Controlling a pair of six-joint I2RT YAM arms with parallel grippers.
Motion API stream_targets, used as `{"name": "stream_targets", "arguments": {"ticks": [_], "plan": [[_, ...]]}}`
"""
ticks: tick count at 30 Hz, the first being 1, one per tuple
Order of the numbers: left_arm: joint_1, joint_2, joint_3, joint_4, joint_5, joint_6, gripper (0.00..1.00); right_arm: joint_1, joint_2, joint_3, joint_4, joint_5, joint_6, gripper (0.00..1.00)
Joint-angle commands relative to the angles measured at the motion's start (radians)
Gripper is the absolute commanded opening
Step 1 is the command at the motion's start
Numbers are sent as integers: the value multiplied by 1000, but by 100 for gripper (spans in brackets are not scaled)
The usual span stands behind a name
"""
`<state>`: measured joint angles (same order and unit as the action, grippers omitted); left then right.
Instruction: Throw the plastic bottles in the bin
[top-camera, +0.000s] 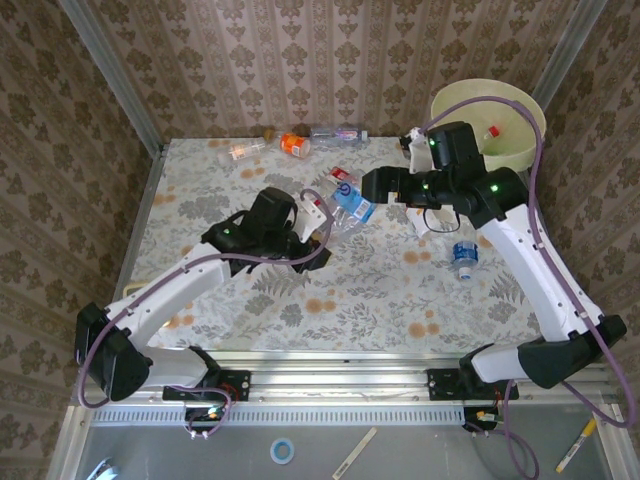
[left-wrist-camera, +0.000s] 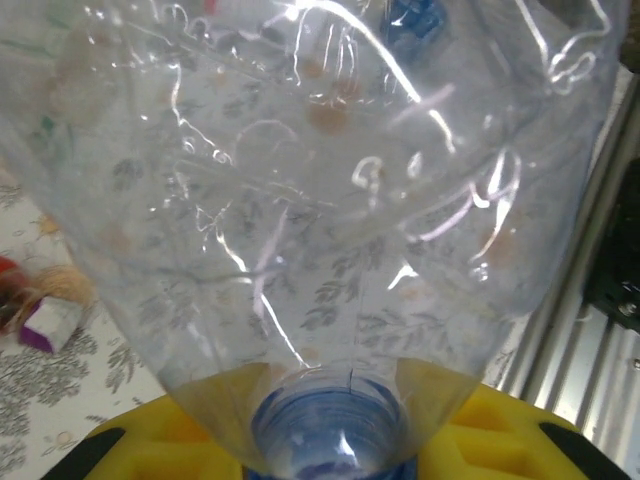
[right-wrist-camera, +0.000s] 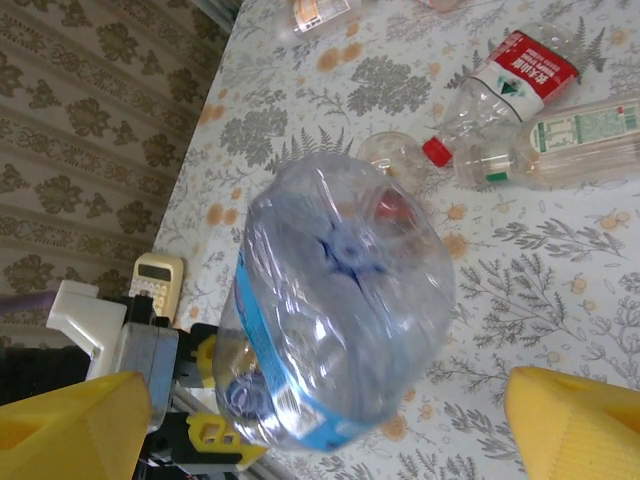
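My left gripper is shut on the neck of a clear plastic bottle with a blue label, holding it up over the middle of the table. In the left wrist view the bottle's blue cap sits between the yellow fingers. My right gripper is open and faces the bottle's base, its yellow fingertips wide on either side without touching. The bin stands at the far right corner with a red-capped bottle inside. More bottles lie on the table: one blue-labelled, several along the far edge.
A red-labelled bottle and a green-labelled one lie on the flowered cloth beyond the held bottle. A yellow calculator lies near the left arm. Patterned walls close the table on three sides.
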<state>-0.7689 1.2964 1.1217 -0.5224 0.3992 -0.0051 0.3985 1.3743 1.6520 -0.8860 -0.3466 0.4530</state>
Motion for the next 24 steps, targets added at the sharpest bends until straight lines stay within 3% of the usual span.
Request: {"name": "stream_targets", "arguments": {"ticks": [1, 13, 24], "plan": [[-20, -8, 44, 21, 51, 27, 0, 6, 11, 8, -6, -26, 9, 92], [-44, -13, 53, 53, 82, 24, 0, 5, 60, 5, -16, -29, 6, 85], [-49, -9, 40, 61, 66, 18, 1, 6, 50, 10, -13, -47, 7, 51]]}}
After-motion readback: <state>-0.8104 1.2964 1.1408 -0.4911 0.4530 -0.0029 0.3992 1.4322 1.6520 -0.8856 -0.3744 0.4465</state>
